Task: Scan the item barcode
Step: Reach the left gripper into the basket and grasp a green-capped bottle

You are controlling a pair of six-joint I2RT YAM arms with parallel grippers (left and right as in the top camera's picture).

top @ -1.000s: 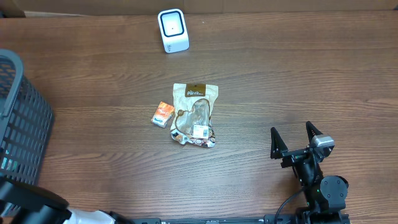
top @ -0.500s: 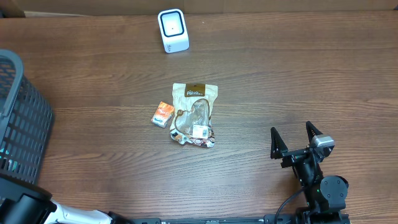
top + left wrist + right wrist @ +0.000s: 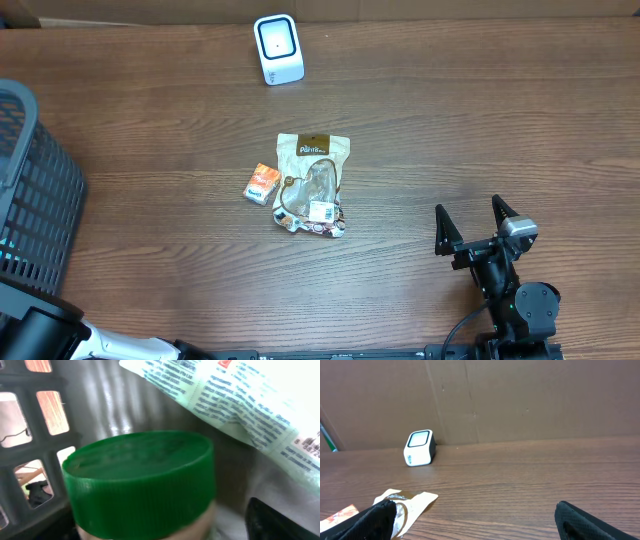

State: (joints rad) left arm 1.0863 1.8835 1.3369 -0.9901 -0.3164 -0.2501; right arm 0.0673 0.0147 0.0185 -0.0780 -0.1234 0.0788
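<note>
**Overhead view.** A brown wooden tabletop (image 3: pixel 480 110) carries a white barcode scanner (image 3: pixel 278 48) near its far edge. Near the middle lies a tan snack pouch (image 3: pixel 313 183), flat, with a small orange packet (image 3: pixel 262 184) just beside it on its left. A dark lattice basket (image 3: pixel 35 200) stands at the left edge. The left arm (image 3: pixel 45 335) shows as a dark body and a white link at the lower left corner, next to the basket. The right tool (image 3: pixel 470 212) hovers at the lower right, well apart from the pouch, with its two fingers spread wide and nothing between them.

**Left wrist view.** The camera looks into the basket, whose lattice wall fills the left side. A jar with a ribbed green lid (image 3: pixel 140 477) lies on its side directly in front of the lens. A pale printed packet (image 3: pixel 240 400) lies tilted above and behind the jar, with part of a barcode at its right edge. One dark finger (image 3: pixel 282 520) of the left tool (image 3: pixel 160 527) shows at the lower right, apart from the lid. This tool is still spread, not gripping.

**Right wrist view.** The spread fingers frame the lower corners. Beyond them lie the pouch and the orange packet at the lower left. The scanner stands farther back, before a cardboard wall (image 3: pixel 520 400).
</note>
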